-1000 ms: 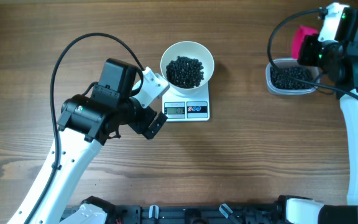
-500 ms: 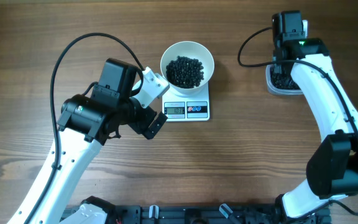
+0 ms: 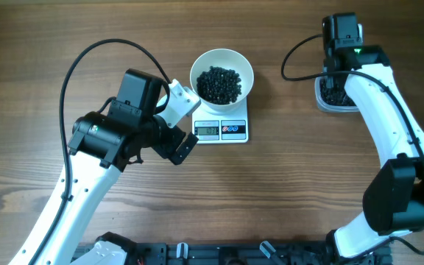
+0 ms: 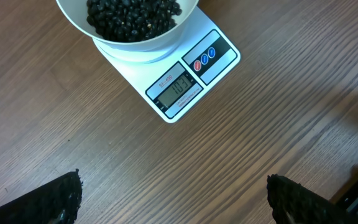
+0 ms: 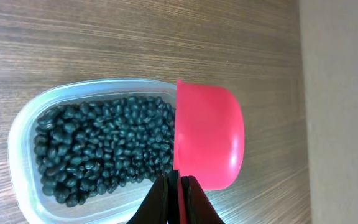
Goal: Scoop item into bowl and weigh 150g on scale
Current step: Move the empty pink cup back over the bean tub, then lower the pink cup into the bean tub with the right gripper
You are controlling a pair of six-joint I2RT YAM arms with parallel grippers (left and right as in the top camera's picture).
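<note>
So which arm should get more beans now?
Probably the right. The right pincer is shut on the scoop, right at the tub of beans. The left pincer is open and empty, beside the scale.

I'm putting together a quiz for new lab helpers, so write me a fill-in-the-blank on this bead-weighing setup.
1. The white bowl of black beads sits on the ____.
2. The right gripper is shut on a ____ scoop.
3. The left gripper, holding nothing, is ____.
Missing words: scale; pink; open.
</note>
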